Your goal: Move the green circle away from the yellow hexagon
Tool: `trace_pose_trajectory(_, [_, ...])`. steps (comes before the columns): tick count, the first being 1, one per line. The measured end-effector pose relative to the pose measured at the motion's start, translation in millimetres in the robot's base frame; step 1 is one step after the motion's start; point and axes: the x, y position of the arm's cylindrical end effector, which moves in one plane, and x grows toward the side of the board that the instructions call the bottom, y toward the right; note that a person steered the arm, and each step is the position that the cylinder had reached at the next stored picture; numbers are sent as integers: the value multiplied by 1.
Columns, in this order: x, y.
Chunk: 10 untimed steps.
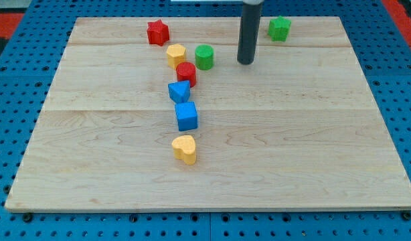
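Camera view: wooden board (312, 147) on blue pegboard base (5, 80). Dark rod descends from the view's top; my tip (245, 62) rests on the board, right of the green circle (204, 57), apart from it. No fingers on this rig; the rod holds nothing. Blue cube (187, 116) mid-board, blue triangular block (179, 91) just above it. Yellow heart (184, 148) lowest. Red star (157, 32) top left, green star-like block (280, 28) top right. Green circle sits just right of yellow hexagon (176, 55), near it; red circle (186, 73) touches the hexagon's lower edge.
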Motion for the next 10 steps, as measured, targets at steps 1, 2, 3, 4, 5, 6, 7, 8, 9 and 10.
trace_pose_trajectory(1, [14,-48])
trace_pose_trajectory(2, [6,-104])
trace_pose_trajectory(3, [-6,-108])
trace_pose_trajectory(4, [-21,-113])
trace_pose_trajectory(5, [-24,-72])
trace_pose_trajectory(6, [-17,-69])
trace_pose_trajectory(7, [-23,-49])
trace_pose_trajectory(8, [-57,-24])
trace_pose_trajectory(9, [-65,-23])
trace_pose_trajectory(10, [-65,-27])
